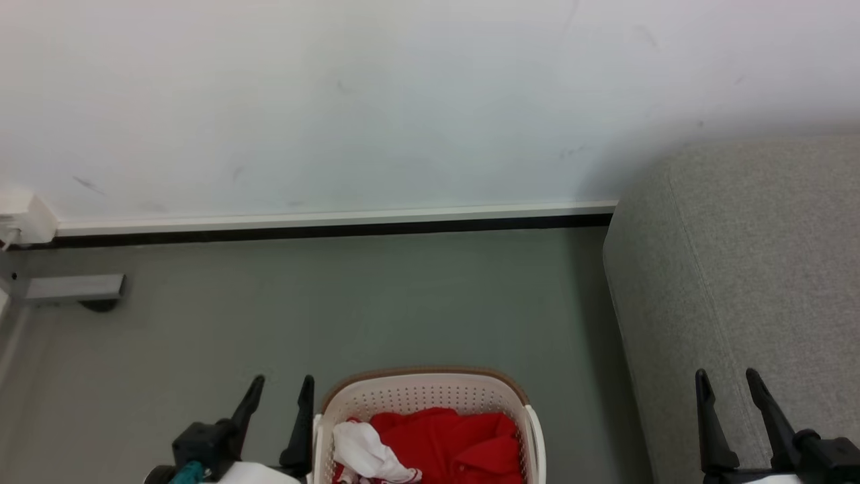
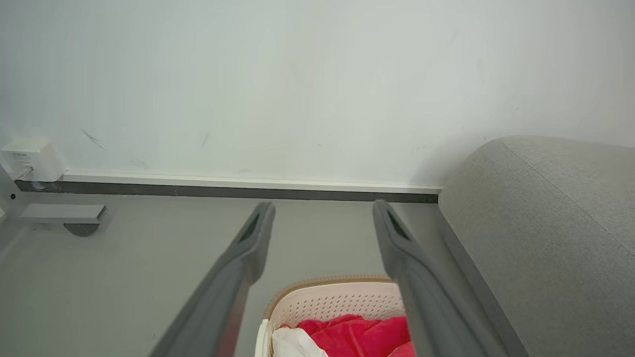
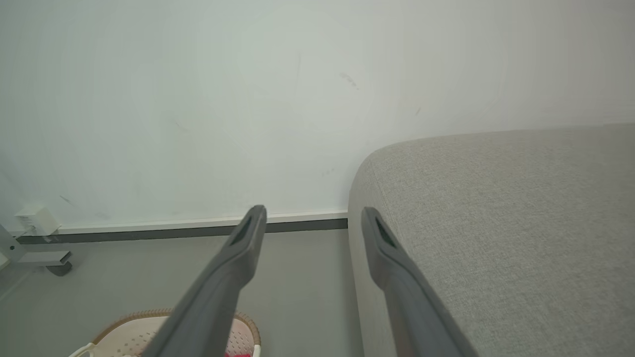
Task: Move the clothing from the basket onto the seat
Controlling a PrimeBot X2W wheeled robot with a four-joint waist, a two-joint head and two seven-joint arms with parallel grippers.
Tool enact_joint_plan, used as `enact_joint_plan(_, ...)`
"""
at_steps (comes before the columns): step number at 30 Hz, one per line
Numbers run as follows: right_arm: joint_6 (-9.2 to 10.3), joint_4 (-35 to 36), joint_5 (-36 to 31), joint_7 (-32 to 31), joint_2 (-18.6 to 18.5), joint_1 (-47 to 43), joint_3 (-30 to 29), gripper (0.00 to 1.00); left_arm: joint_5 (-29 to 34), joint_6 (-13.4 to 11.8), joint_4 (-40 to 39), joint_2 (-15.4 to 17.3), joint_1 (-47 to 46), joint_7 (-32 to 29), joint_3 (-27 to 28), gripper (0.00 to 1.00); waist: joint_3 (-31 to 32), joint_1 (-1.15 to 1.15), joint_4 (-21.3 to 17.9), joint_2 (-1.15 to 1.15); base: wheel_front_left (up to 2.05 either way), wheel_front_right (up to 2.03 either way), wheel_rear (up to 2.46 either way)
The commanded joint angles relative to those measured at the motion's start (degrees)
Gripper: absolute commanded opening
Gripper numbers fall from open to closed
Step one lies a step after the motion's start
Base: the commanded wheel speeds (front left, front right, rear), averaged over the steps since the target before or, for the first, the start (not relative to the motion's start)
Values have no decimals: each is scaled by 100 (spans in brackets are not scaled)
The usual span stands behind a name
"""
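One heap of soft red clothing (image 1: pixel 450 444), with a crumpled white part at its left, lies inside the oval cream-white perforated plastic basket (image 1: pixel 416 396) with a brown rim, at the bottom centre of the head view. How many garments it holds cannot be told. The basket stands on the grey floor (image 1: pixel 336 302). The left gripper (image 1: pixel 282 382), at lower left just beside the basket, has its two dark fingers spread wide, holding nothing. The large grey woven-fabric seat (image 1: pixel 759 269) takes the right side, a strip of floor between it and the basket. The right gripper (image 1: pixel 725 374), at lower right before the seat, is likewise wide and empty. A white wall (image 1: pixel 336 101) spans the top.
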State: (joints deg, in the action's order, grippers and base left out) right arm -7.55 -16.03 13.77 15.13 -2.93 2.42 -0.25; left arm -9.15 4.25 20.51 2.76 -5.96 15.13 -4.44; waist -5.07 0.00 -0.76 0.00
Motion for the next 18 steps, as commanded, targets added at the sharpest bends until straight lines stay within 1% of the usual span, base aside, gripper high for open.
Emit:
enact_joint_plan(1,12,45,-15,3,1,81,-1,100,-4,20,29,22,-90,4,-13,100,-180,0,-49,0,0,0,0)
enact_joint_plan(9,12,250,-28,3,4,478,7,100,154,77,328,22,-668,3,-190,100,-944,0,-155,0,0,0,0)
enact_joint_plan(15,12,406,-16,3,4,913,78,100,419,152,904,28,-1434,3,-466,100,-1673,0,-192,0,0,0,0)
enact_joint_plan(18,12,490,-13,3,4,1154,124,100,554,177,1314,38,-1845,3,-664,100,-2041,0,-214,0,0,0,0)
